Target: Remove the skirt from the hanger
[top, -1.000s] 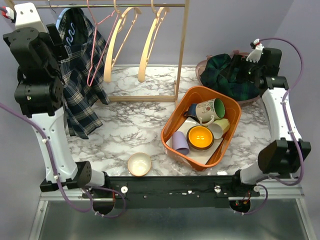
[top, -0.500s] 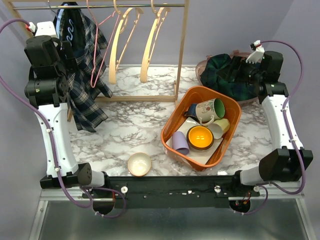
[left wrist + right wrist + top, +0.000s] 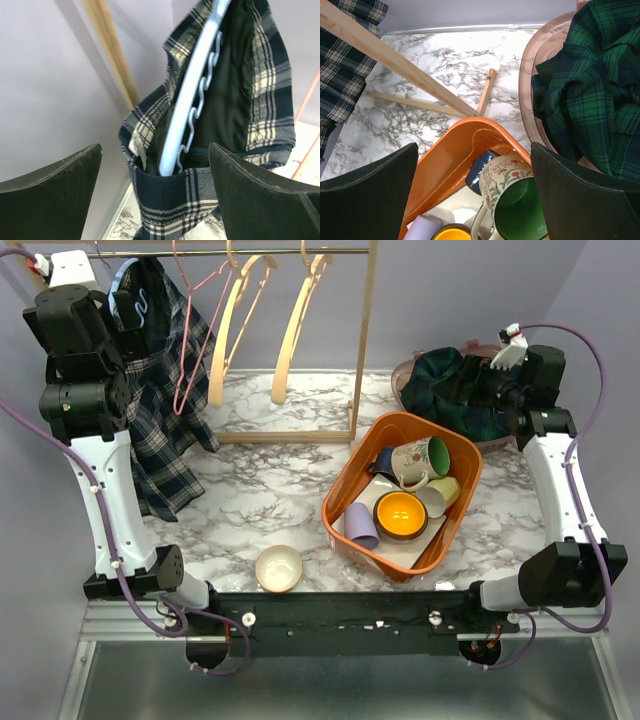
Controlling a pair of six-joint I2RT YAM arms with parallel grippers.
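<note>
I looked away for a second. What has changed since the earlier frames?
The left arm swung right toward the wooden clothes rack, then back left and slightly down; the dark plaid skirt swayed with it and settled back. Nothing was grasped: the left gripper is open, facing the skirt on its white plastic hanger. The right arm, orange plastic bin and small pale bowl hardly moved.

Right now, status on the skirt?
Left gripper open, facing skirt, no grip. Right gripper open, empty, by basket. Skirt on hanger. Pink hanger hangs alongside.
</note>
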